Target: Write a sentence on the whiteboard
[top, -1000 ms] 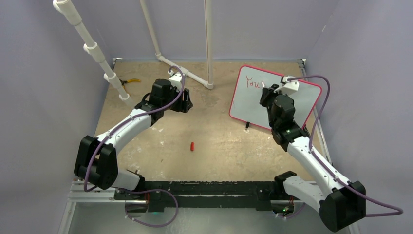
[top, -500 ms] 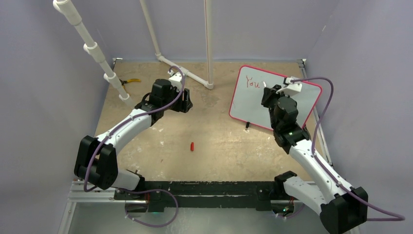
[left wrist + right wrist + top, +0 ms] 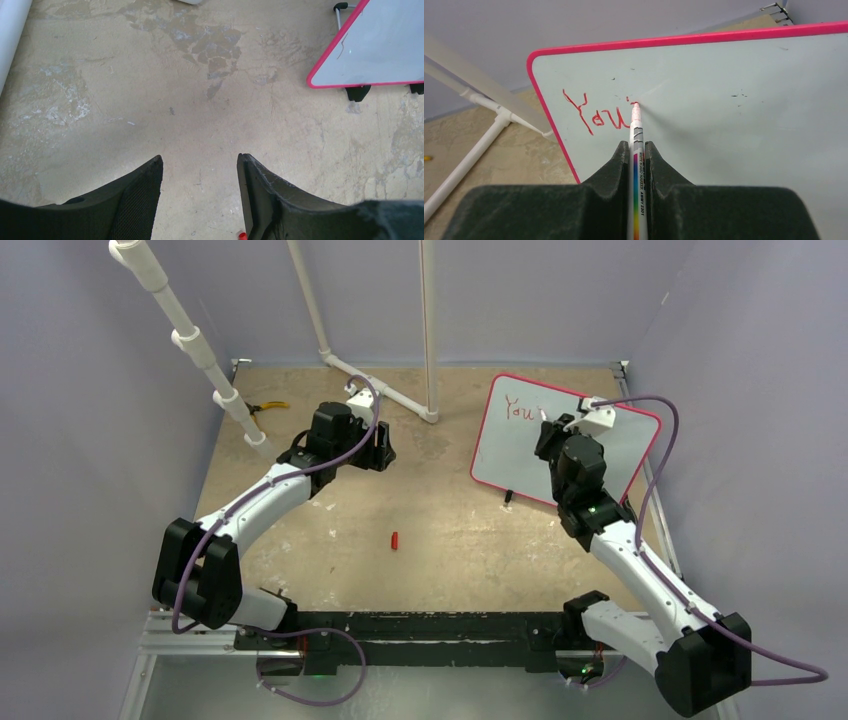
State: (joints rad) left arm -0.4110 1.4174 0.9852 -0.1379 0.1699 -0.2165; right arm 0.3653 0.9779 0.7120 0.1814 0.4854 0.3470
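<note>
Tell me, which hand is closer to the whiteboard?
Right. The right hand presses a marker against the whiteboard. The left hand, open, hangs over the table off its left side.

The whiteboard (image 3: 510, 445) stands on the table (image 3: 450, 530) at upper right of the top view, the sentence (image 3: 520, 408) in its upper left corner, the marker (image 3: 636, 135) tip touching just right of it. A small cap (image 3: 394, 540) lies mid-table, pliers (image 3: 268, 407) at upper left.

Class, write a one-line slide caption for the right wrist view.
Right gripper holds a marker, tip at the whiteboard, just past the red lettering "You".
</note>
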